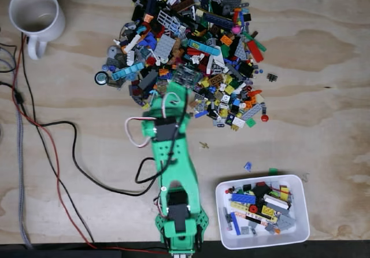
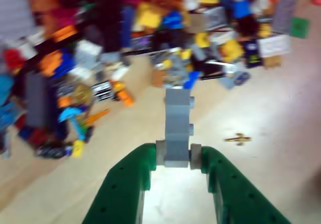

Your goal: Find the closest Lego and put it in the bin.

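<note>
A pale plywood table (image 1: 324, 67) carries everything, and the largest thing on it is the heap of mixed Lego pieces (image 1: 191, 44), spread across the upper middle of the fixed view in many colours, with a few strays at its right edge. The green arm (image 1: 173, 171) rises from its base at the bottom edge of that view and reaches straight up the picture, its wrist end lying over the lower edge of the heap; a white cable loops beside its upper joint. Black and red cables (image 1: 55, 154) trail across the left side of the table toward the base. The bin (image 1: 300, 212), a shallow white tub with rounded corners, sits at the lower right, just beside the arm's base and well apart from the heap; it already holds a layer of bricks in blue, yellow, red, black and grey. A white mug (image 1: 34, 15) stands in the upper left corner, far from the arm. In the wrist view the gripper (image 2: 176, 156) has its two green fingers pinched on a grey Lego piece (image 2: 178, 123), which stands upright between the pads with its studs to the right, over bare wood just short of the blurred heap. A small blue piece (image 1: 248, 166) and a green piece (image 1: 273, 170) lie loose just above the bin, and a tiny tan piece (image 2: 237, 139) lies on the wood to the right of the held brick.
</note>
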Motion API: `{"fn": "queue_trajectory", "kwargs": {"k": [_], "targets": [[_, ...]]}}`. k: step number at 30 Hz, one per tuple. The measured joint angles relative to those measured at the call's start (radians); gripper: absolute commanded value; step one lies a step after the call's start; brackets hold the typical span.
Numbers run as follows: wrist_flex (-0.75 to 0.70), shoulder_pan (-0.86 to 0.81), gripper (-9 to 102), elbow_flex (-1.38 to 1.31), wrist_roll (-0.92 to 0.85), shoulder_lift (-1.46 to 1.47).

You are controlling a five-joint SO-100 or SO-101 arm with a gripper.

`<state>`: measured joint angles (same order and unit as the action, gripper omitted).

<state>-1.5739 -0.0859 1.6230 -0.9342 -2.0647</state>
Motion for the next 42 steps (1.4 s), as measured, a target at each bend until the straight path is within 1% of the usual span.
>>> {"fn": "queue_trajectory", "kwargs": {"k": [2, 4, 6, 11, 13, 17, 19, 22, 25, 28, 31, 33, 36, 39, 40, 42], "targets": [[0.017, -0.183, 1, 0.077, -0.041, -0.052], [0.063, -0.262, 1, 0.17, -0.069, -0.132], [0.08, -0.371, 1, 0.298, -0.146, -0.239], [0.104, -0.891, 1, 0.442, -0.298, -0.367], [0.127, -1.049, 1, 0.474, -0.341, -0.391], [0.198, -1.276, 3, 0.56, -0.425, -0.416], [0.242, -1.33, 8, 0.606, -0.446, -0.423], [0.296, -1.355, 18, 0.646, -0.451, -0.426], [0.331, -1.367, 23, 0.647, -0.443, -0.426], [0.387, -1.338, 23, 0.647, -0.41, -0.426], [0.402, -1.253, 21, 0.634, -0.374, -0.426], [0.396, -1.149, 20, 0.592, -0.351, -0.426], [0.396, -0.939, 19, 0.551, -0.333, -0.428], [0.396, -0.793, 19, 0.525, -0.293, -0.417], [0.397, -0.706, 19, 0.52, -0.279, -0.402], [0.397, -0.479, 19, 0.517, -0.252, -0.367]]}}
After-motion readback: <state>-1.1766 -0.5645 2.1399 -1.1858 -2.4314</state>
